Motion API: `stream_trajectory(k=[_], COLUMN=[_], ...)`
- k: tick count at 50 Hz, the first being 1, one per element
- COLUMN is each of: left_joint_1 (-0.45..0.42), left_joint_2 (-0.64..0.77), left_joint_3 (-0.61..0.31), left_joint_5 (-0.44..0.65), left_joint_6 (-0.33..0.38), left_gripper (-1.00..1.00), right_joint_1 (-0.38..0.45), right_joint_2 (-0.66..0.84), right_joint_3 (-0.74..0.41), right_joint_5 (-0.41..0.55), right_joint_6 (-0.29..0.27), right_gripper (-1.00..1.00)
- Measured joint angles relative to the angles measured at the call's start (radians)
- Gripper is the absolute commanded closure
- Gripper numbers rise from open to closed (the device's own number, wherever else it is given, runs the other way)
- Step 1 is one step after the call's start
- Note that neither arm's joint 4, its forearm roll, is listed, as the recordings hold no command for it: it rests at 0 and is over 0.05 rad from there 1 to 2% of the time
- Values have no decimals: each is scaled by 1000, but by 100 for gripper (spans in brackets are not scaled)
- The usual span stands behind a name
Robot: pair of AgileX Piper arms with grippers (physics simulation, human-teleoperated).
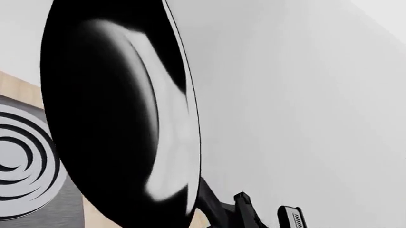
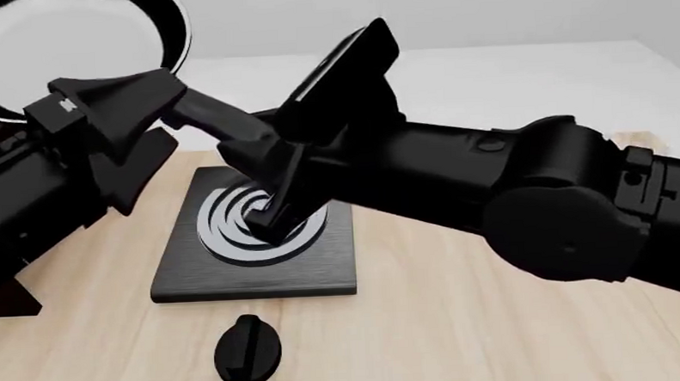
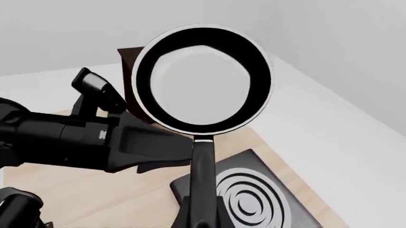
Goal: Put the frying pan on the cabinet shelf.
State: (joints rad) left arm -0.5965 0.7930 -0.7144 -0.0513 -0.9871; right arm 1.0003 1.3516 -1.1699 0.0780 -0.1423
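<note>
Right pincer [image 3: 199, 219] pinches the frying pan [image 3: 201, 85] by its handle; the pan is raised beyond it, above the wooden table [image 3: 95, 190] and hob [image 3: 250, 199], white walls behind. Front view: pan [image 2: 70, 47] high beside the left pincer [image 2: 142, 122], whose spread I cannot tell. No readable writing.

One frying pan [image 3: 201, 85], black-rimmed with a pale inside, plus its single long handle. One square black hob [image 2: 256, 246] with grey rings, one black knob-like piece [image 2: 248, 350] near it on the one wooden table [image 2: 461, 323], and a single dark brown cabinet [image 2: 3, 296], only partly seen. Two black arms, one left gripper [image 3: 149, 152] and one right gripper [image 2: 275, 217].
</note>
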Motion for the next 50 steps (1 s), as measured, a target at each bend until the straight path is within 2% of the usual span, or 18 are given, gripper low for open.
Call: stream_trajectory(k=[38, 39, 50], left_joint_1=[16, 17, 30], left_joint_2=[109, 110, 123], left_joint_3=[-15, -14, -5], left_joint_5=[-83, -85, -91], left_joint_6=[19, 17, 3], left_gripper=[-100, 100, 100], right_joint_1=[-12, -13, -17], right_joint_2=[-11, -11, -24], right_joint_3=[56, 57, 67], right_joint_5=[-29, -30, -36], right_joint_6=[10, 11, 13], right_gripper=[100, 100, 100])
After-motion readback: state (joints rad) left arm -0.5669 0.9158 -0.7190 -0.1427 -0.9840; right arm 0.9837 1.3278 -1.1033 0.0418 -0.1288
